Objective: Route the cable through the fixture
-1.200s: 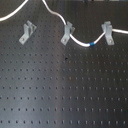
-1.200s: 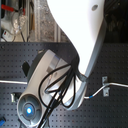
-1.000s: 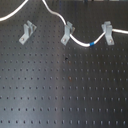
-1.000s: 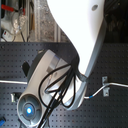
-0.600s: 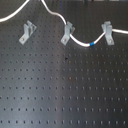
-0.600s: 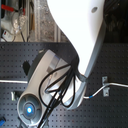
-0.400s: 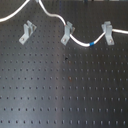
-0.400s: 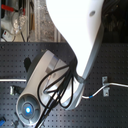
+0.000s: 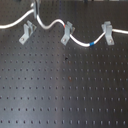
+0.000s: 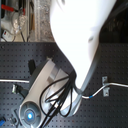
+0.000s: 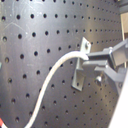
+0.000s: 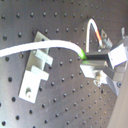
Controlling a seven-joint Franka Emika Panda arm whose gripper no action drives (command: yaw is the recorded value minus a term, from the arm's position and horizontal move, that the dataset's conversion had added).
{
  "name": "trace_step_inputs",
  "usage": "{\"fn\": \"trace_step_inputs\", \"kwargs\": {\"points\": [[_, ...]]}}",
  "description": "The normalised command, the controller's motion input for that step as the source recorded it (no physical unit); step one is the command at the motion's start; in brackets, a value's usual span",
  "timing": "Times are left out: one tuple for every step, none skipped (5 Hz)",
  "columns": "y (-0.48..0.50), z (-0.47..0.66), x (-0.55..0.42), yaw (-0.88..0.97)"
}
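The white cable (image 9: 50, 25) runs across the back of the board in the first exterior view. It sits in the middle clip (image 9: 66, 34) and the right clip (image 9: 106, 33), with its blue band (image 9: 91, 45) between them. It arcs above the left clip (image 9: 26, 34), the fixture, where my gripper (image 9: 34, 7) holds it. In both wrist views the gripper (image 11: 86, 61) (image 12: 85, 59) is shut on the cable (image 11: 47, 82) (image 12: 45, 45) right beside that clip (image 11: 80, 70) (image 12: 36, 70). The red band (image 12: 102, 35) shows beyond the fingers.
The black perforated board (image 9: 65, 90) fills the first exterior view. In the second exterior view the white arm (image 10: 82, 40) and its wrist end with black cables hide most of the board; a clip (image 10: 104, 80) and a stretch of cable (image 10: 102, 91) show at the second exterior view's right.
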Motion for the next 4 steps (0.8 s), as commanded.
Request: {"fn": "trace_step_inputs", "kwargs": {"points": [[0.298,0.0,-0.178,0.38],[0.237,0.0,-0.166,0.17],[0.158,0.15,-0.089,0.05],[0.099,0.14,-0.081,0.01]]}}
